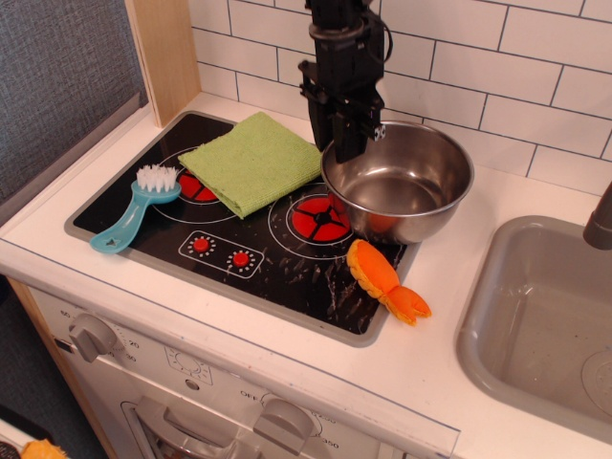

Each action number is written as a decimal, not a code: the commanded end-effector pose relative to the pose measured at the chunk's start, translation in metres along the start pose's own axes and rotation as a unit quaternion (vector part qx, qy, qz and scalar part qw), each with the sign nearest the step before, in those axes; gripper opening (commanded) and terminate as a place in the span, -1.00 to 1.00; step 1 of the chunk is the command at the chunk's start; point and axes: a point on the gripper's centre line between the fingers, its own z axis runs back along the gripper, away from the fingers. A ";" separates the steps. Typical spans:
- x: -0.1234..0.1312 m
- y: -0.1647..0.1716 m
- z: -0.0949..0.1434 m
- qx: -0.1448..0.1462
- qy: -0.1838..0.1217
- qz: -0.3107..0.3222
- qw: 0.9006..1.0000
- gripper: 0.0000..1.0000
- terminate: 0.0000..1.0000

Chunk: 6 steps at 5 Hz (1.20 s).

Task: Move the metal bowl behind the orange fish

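Observation:
The metal bowl point(402, 186) stands upright and level on the back right corner of the black stove top point(277, 263), right behind the orange fish point(384, 281). The fish lies at the stove's front right edge, a small gap from the bowl. My gripper point(344, 145) comes down from above and is opening at the bowl's back left rim. Its black fingers point(350, 134) straddle the rim. The bowl is empty inside.
A green cloth point(253, 161) lies on the stove left of the bowl. A blue brush point(139, 206) lies at the stove's left. The grey sink point(545, 316) is to the right, with a dark faucet point(601, 222). The tiled wall point(535, 57) is close behind the bowl.

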 end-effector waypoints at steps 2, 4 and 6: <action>-0.052 -0.026 0.075 0.090 -0.032 0.133 0.987 1.00 -1.00; -0.066 -0.025 0.059 0.076 -0.010 0.096 0.992 1.00 -1.00; -0.066 -0.025 0.059 0.076 -0.010 0.096 0.992 1.00 1.00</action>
